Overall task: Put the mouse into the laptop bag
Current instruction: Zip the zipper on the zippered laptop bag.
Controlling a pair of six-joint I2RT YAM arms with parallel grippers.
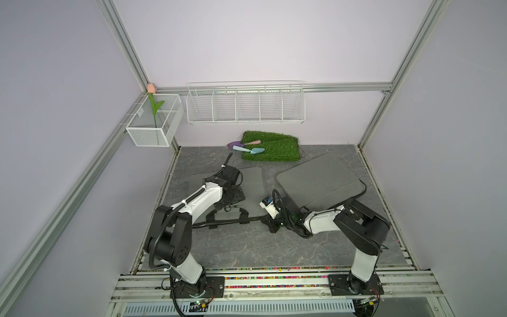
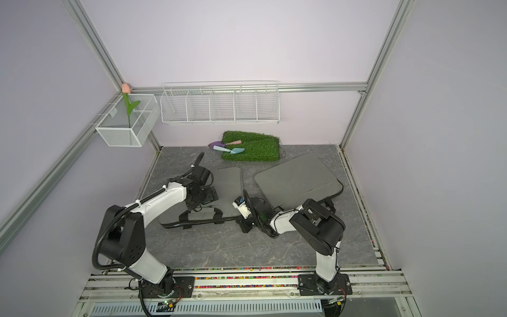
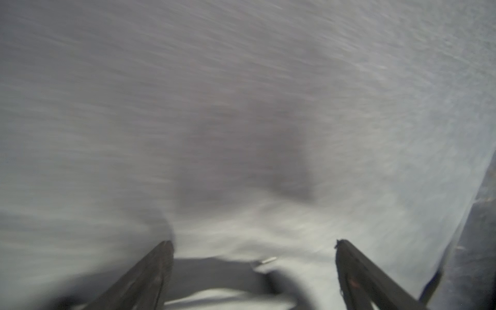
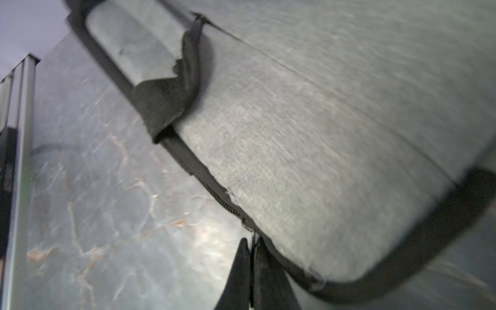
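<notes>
The grey laptop bag lies flat at centre left, its black handle toward the front. My left gripper is low over the bag, open, with nothing between its fingers. The left wrist view is blurred pale grey fabric with a darker smear ahead. The mouse shows clearly in no view. My right gripper sits at the bag's front right corner, shut on the zipper pull of the bag.
A second flat grey case lies at the right, partly under my right arm. A green turf mat with two small trowels sits at the back. On the walls hang a wire rack and a mesh basket holding a tulip.
</notes>
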